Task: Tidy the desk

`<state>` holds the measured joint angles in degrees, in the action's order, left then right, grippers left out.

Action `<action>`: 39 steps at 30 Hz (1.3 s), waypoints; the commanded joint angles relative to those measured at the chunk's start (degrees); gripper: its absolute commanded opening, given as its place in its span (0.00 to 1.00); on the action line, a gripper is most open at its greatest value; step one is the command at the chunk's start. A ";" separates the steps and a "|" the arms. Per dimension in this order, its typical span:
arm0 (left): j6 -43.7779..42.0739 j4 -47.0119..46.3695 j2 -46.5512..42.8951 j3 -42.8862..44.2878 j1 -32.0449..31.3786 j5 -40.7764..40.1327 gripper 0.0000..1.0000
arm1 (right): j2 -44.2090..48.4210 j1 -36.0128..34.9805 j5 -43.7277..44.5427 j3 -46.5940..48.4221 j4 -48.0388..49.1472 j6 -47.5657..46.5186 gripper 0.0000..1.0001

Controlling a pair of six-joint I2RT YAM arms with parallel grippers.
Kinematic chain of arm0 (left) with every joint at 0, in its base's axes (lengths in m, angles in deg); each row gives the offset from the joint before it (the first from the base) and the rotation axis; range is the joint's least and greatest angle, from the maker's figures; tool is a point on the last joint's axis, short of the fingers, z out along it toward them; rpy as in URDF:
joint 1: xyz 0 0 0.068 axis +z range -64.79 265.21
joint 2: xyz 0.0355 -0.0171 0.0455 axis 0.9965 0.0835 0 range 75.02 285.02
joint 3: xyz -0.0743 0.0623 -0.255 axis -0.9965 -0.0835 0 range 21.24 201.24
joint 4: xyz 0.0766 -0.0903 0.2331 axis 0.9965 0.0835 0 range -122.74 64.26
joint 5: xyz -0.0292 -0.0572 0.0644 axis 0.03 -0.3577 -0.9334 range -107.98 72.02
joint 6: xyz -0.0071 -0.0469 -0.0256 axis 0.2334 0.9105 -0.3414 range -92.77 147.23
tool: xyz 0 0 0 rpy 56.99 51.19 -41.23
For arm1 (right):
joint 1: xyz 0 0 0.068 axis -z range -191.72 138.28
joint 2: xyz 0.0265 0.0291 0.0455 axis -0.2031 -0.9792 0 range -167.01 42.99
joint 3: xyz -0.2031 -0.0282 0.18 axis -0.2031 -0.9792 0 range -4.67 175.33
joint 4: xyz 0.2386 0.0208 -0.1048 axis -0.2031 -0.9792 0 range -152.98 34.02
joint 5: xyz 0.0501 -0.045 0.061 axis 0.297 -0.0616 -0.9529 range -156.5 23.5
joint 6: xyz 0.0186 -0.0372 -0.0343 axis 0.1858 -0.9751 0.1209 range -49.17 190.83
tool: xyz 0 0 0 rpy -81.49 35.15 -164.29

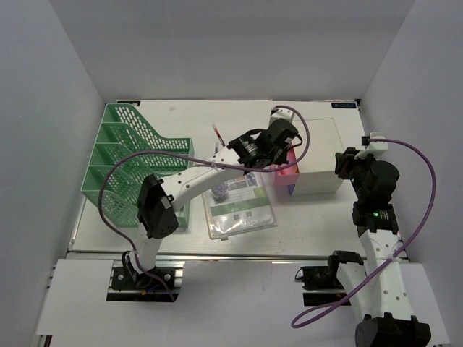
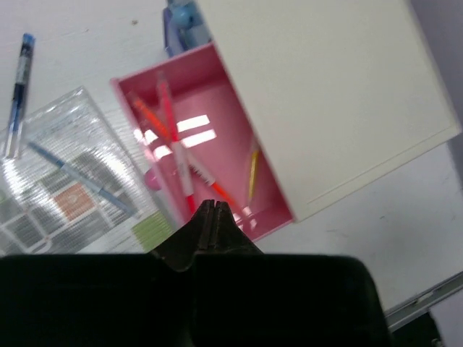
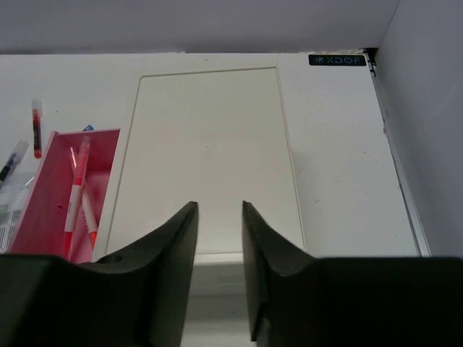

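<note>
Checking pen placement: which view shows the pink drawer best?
Left wrist: the pink drawer sits central, pens clear. Right wrist shows it partly, at the left; in top external the left gripper hides most.

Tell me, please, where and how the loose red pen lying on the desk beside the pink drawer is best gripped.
Grip the red pen at mid-barrel, coming straight down from above with the jaws set across its thin width. It lies flat on the bare desk, apart from the pink drawer, so both long sides look free; a sideways push would probably just roll it.
</note>
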<state>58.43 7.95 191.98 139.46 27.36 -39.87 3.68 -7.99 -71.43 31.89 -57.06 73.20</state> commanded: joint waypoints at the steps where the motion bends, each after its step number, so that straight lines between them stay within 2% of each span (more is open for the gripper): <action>1: -1.05 -2.10 -11.31 -8.23 1.67 -2.55 0.00 | 1.08 -0.03 -3.67 -0.70 3.19 -2.10 0.40; 2: -0.53 -3.32 -15.24 -14.53 2.38 -2.11 0.00 | 1.08 -0.12 -7.95 -0.70 2.67 -3.85 0.53; 3: -0.18 -4.20 -17.10 -17.72 3.17 -1.67 0.06 | 0.90 -0.21 -10.17 -0.61 2.23 -4.74 0.60; 5: 1.92 -7.00 -20.80 -27.62 5.63 -0.88 0.29 | 0.73 -0.30 -19.36 -0.61 1.44 -7.71 0.73; 7: 3.07 -9.13 -25.29 -33.90 8.34 0.26 0.56 | 0.55 -0.21 -25.28 -0.35 -1.46 -9.83 0.78; 8: 3.42 -11.05 -26.25 -38.36 9.14 1.14 0.60 | 0.64 -0.21 -29.74 -0.34 -1.81 -11.32 0.77; 10: 3.08 -12.03 -27.05 -41.03 10.55 1.59 0.65 | 0.46 -0.21 -34.51 -0.43 -3.13 -12.82 0.75; 12: 1.94 -12.21 -25.83 -41.31 12.75 2.11 0.66 | 0.20 -0.21 -36.81 -0.43 -3.40 -14.32 0.68; 13: -0.15 -12.12 -23.74 -40.79 13.45 2.38 0.66 | 0.02 -0.04 -38.47 -0.43 -3.75 -14.93 0.49; 14: -1.48 -12.38 -22.58 -40.09 15.03 2.90 0.65 | -0.06 -0.12 -39.36 -0.43 -3.93 -15.55 0.34; 16: -4.38 -13.35 -20.56 -38.06 16.70 5.53 0.59 | -0.42 -0.04 -41.29 -0.35 -5.06 -17.92 0.13; 17: -6.74 -14.57 -18.38 -37.36 17.49 6.85 0.45 | -0.50 0.05 -42.61 -0.26 -5.24 -18.45 0.00; 20: -11.49 -15.03 -12.32 -31.49 20.22 11.07 0.24 | -0.68 0.05 -42.97 -0.08 -5.51 -19.07 0.00; 21: -12.47 -14.33 -10.46 -29.03 20.84 11.51 0.14 | -0.77 -0.03 -42.71 -0.08 -5.60 -18.90 0.00; 22: -13.61 -13.88 -8.53 -24.31 20.84 11.87 0.13 | -0.77 -0.04 -42.27 0.01 -5.60 -18.81 0.00; 24: -16.60 -11.87 -3.19 -19.62 21.46 12.31 0.14 | -0.86 0.05 -41.48 0.36 -5.51 -18.54 0.03; 25: -17.92 -10.03 -1.50 -14.99 21.98 12.31 0.16 | -0.94 -0.12 -41.13 0.45 -5.60 -18.37 0.09; 29: -19.16 -7.38 4.49 -7.75 22.69 11.78 0.30 | -1.38 -0.12 -40.16 1.06 -6.21 -18.10 0.17; 39: -18.98 -10.36 3.71 -11.95 25.15 15.03 0.43 | -3.58 -0.12 -38.93 2.47 -7.62 -17.66 0.26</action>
<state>40.57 -1.84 198.56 128.96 51.67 -26.91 0.38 -8.03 -110.36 31.97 -63.99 55.41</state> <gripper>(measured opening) 0.423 0.257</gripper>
